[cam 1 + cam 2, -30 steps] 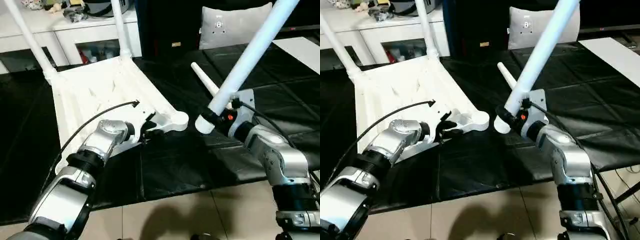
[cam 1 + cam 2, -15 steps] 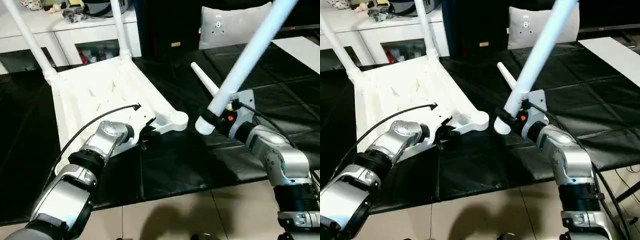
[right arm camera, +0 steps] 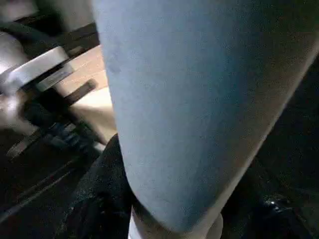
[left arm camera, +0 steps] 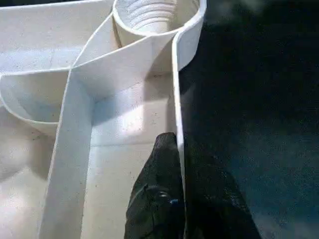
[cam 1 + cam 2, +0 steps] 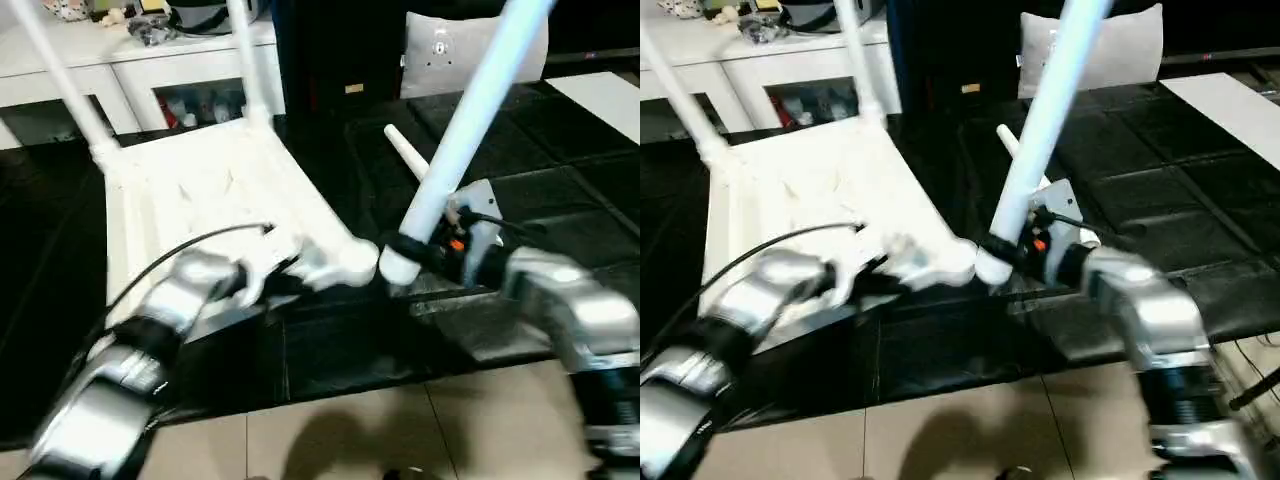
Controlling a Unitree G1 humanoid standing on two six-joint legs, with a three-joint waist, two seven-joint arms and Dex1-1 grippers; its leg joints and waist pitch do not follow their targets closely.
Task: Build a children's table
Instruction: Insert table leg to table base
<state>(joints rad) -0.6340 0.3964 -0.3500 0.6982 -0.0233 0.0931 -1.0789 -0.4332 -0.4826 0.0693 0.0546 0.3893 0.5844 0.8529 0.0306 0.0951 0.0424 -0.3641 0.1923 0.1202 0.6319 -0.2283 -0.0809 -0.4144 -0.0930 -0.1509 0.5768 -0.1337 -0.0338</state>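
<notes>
A black work table cover stretches under the job, white cabinet and grey cushion behind. One table top lies upside down on the cover. Legs, I count four: two standing in the far corner sockets, one loose on the cover, one in my right gripper. That held leg is clamped near its thick end, slanting up and away. My left gripper is pinched tight on the top's side wall, just short of the near corner socket. Since a second ago the left fingers have closed, and the held leg's base has swung in right beside that socket.
</notes>
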